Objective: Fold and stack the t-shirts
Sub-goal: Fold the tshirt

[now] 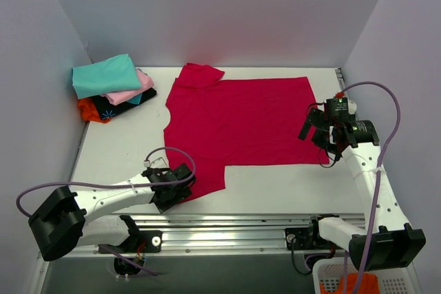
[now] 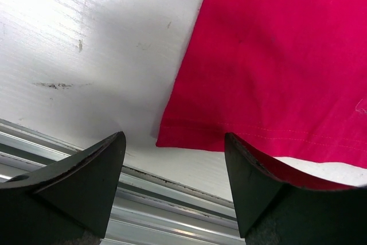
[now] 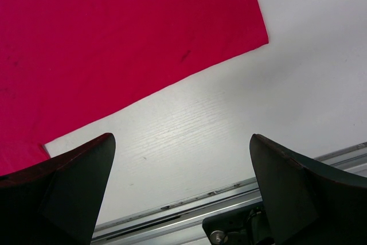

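A large crimson t-shirt [image 1: 238,122] lies spread flat across the middle of the table. My left gripper [image 1: 173,192] hovers open over its near-left corner [image 2: 163,140], with the cloth between the fingers [image 2: 86,182]. The red cloth [image 2: 275,55] fills the upper right of the left wrist view. At the shirt's right edge my right gripper [image 1: 315,132] stands wide open and empty over bare table, the cloth [image 3: 114,38] just beyond its fingers [image 3: 298,187]. Folded teal [image 1: 103,75], pink [image 1: 132,91], black [image 1: 114,107] and orange [image 1: 89,110] t-shirts are stacked at the back left.
An aluminium rail [image 1: 241,222] runs along the table's near edge, close to my left gripper. White walls close in the left, back and right sides. A white basket [image 1: 351,281] with something orange sits at the bottom right, off the table.
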Controlling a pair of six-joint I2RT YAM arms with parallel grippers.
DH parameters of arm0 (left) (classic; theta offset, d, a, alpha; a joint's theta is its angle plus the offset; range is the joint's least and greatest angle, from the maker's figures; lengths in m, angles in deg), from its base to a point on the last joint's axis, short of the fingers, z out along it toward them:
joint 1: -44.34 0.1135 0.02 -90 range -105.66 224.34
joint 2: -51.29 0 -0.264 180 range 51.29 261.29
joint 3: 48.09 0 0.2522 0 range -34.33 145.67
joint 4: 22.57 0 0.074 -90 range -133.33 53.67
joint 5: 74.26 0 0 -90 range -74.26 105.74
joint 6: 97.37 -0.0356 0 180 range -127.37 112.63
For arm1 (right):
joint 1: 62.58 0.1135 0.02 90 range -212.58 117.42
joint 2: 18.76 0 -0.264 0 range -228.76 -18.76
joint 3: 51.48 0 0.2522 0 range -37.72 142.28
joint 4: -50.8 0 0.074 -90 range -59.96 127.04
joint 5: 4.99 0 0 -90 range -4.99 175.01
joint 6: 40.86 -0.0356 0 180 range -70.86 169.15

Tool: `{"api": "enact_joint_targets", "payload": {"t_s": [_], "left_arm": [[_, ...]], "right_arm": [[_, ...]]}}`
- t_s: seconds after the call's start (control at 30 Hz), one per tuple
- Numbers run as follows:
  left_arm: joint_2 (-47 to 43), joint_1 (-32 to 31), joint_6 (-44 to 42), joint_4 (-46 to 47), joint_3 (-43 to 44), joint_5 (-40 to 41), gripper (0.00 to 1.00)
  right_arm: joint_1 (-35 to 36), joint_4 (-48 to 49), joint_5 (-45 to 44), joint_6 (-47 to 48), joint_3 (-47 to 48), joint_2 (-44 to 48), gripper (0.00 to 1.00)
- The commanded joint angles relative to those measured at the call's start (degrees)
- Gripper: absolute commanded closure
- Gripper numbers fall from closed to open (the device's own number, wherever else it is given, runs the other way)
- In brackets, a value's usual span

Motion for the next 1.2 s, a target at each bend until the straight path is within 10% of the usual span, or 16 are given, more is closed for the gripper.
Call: {"api": "enact_joint_targets", "payload": {"t_s": [0.0,0.57,0.83,1.17], "left_arm": [[2.2,0.0,1.4,4.3,-0.8,-0.9,0.22],[4.5,0.4,0.9,6.3,-1.1,-0.7,0.60],[3.8,2.4,-1.7,2.6,0.8,-0.9,0.97],[-5.8,9.8,-9.3,-10.8,10.3,-0.8,0.98]], "right_arm": [[0.5,-1.0,-1.8,0.7,0.6,0.1,0.00],[0.5,-1.2,-3.4,0.6,-0.7,1.0,0.00],[-1.4,1.1,-0.4,-1.8,-4.8,1.6,0.00],[-4.3,10.5,7.7,-11.6,-16.1,-3.3,0.00]]}}
